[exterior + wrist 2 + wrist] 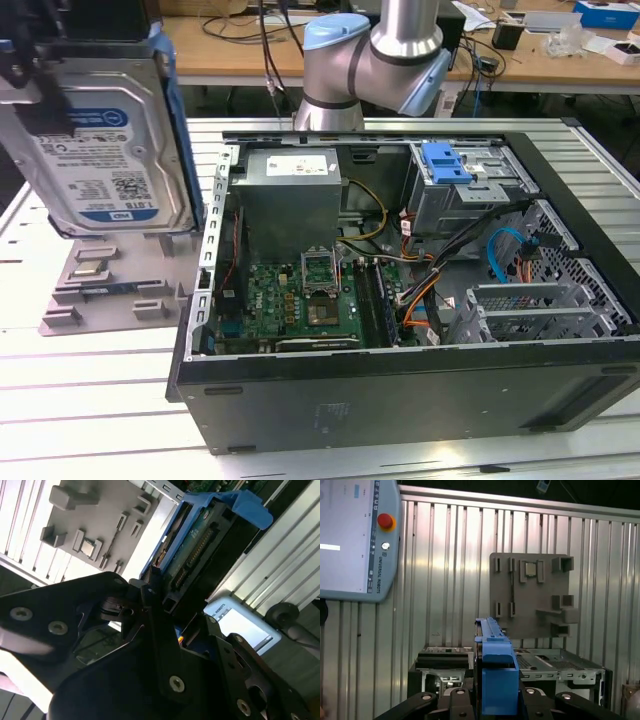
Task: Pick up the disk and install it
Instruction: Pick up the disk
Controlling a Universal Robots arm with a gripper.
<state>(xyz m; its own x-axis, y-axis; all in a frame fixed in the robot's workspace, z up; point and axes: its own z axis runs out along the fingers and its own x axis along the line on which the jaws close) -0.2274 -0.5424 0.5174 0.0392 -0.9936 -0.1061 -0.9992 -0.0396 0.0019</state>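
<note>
While the fingers (156,620) clamp the disk (100,140) aloft, a slatted table (100,400) bears the computer case (400,400).

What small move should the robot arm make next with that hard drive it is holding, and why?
Probably carry the disk sideways toward the exterior view's right. The gripper holds it upright, lifted above the grey stand, while the drive cage sits further right, inside the open computer case.
</note>
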